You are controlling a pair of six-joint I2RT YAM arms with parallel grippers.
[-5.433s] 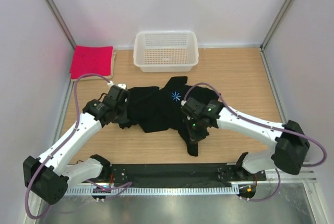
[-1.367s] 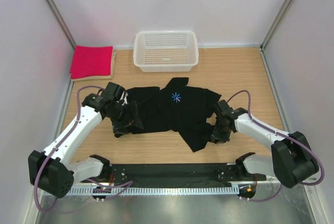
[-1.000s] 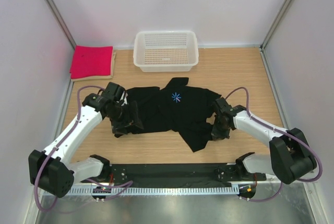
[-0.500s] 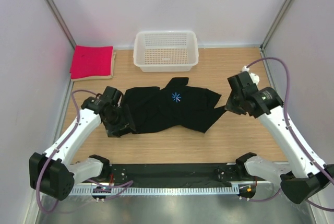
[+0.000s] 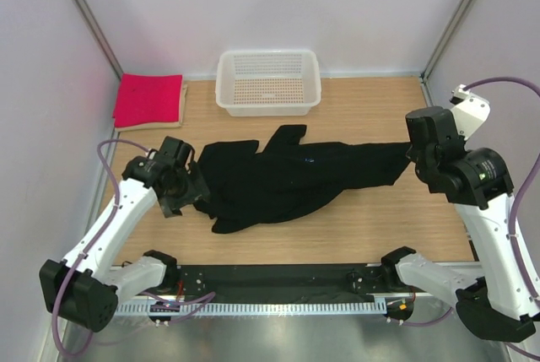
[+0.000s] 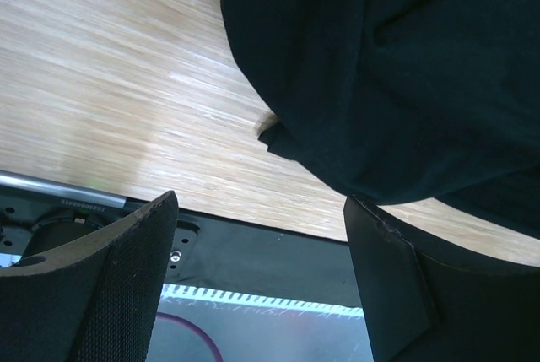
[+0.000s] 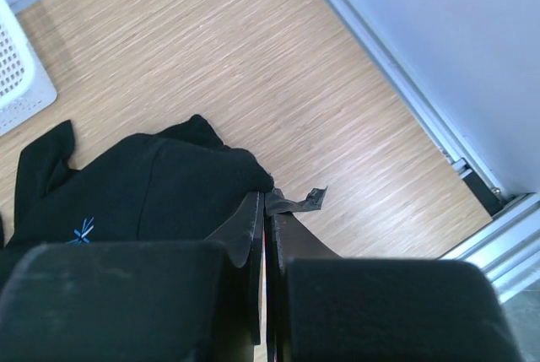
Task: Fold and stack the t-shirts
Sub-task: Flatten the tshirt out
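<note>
The black t-shirt (image 5: 295, 178) lies stretched across the table from left to right. My right gripper (image 5: 407, 159) is raised at the right and shut on the shirt's right edge (image 7: 245, 178), which is pinched at the fingertips (image 7: 268, 202). The tiny blue mark (image 7: 82, 229) shows in the right wrist view. My left gripper (image 5: 187, 200) stands open just beside the shirt's left end, with its jaws wide and nothing between them (image 6: 261, 278); the black cloth (image 6: 388, 67) lies ahead of it. The pink-red t-shirt (image 5: 149, 99) rests folded on the beige one (image 5: 182, 100) at the back left.
A white mesh basket (image 5: 268, 82) stands at the back centre. Side walls with metal rails close in the table on the left and right (image 7: 405, 100). The black base rail (image 5: 278, 278) runs along the near edge.
My right arm has risen and swung far right, dragging the black shirt's right side out into a long stretch. The left gripper has shifted slightly toward the near edge, off the cloth.
</note>
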